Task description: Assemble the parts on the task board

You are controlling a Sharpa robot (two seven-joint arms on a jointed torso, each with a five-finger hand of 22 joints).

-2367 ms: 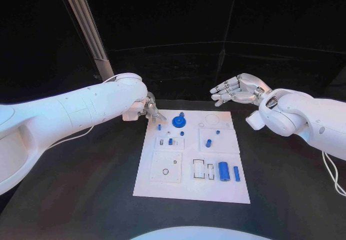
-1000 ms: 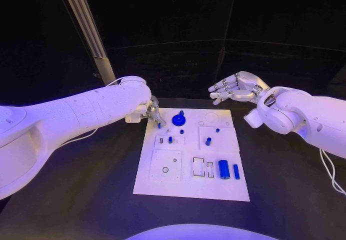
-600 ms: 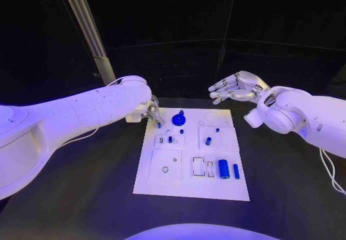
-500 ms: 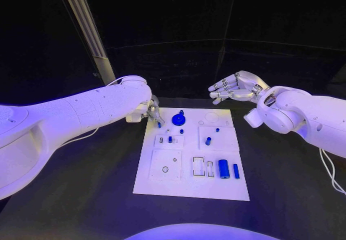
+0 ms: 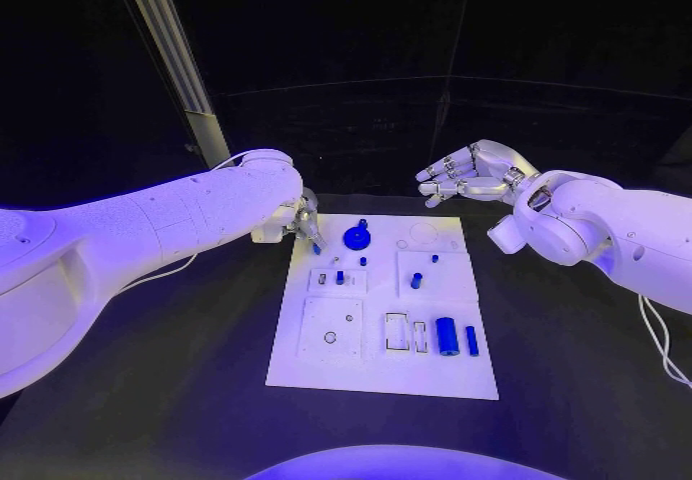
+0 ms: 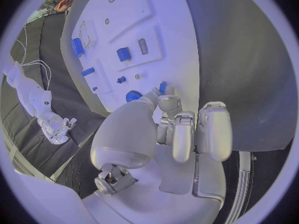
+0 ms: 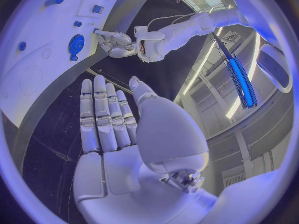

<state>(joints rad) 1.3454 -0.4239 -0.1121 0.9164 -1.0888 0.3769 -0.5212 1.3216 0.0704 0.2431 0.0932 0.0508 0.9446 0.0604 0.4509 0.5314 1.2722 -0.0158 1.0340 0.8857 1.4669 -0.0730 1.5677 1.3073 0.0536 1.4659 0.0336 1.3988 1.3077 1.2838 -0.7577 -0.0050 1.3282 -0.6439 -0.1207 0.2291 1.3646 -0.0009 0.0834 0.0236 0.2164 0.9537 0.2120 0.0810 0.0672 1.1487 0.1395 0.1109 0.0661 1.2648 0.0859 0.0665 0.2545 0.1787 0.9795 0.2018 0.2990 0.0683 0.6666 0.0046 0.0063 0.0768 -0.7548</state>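
The left wrist view shows what the head view hides: the left hand (image 6: 181, 129) has its fingers curled down at the far left corner of the task board (image 6: 168, 40), and a fingertip touches a small blue peg (image 6: 162, 88) there — whether the peg is actually pinched I cannot tell. In the head view that left hand (image 5: 300, 222) is mostly tucked behind its bulky white forearm, only silver fingers peeking out by the board's (image 5: 346, 360) corner.

The right hand (image 5: 469, 172) hovers beyond the board's far right corner, released, fingers apart and grasping nothing; its own wrist view shows the right hand (image 7: 118, 134) flat and open, fingers side by side.

The board is a flat white rectangular plate lying on the matte black counter (image 5: 173, 380), with shallow recesses and slots in it. On it lie a round blue gear-like disc (image 5: 356, 238) near the far edge, a blue cylinder (image 5: 446, 338) and a slimmer blue bar (image 5: 472, 341) just beside it toward the near right, and small blue pins mid-board. Behind the counter hangs dark curtain, with a pale metal post (image 5: 180, 80) slanting up at far left.
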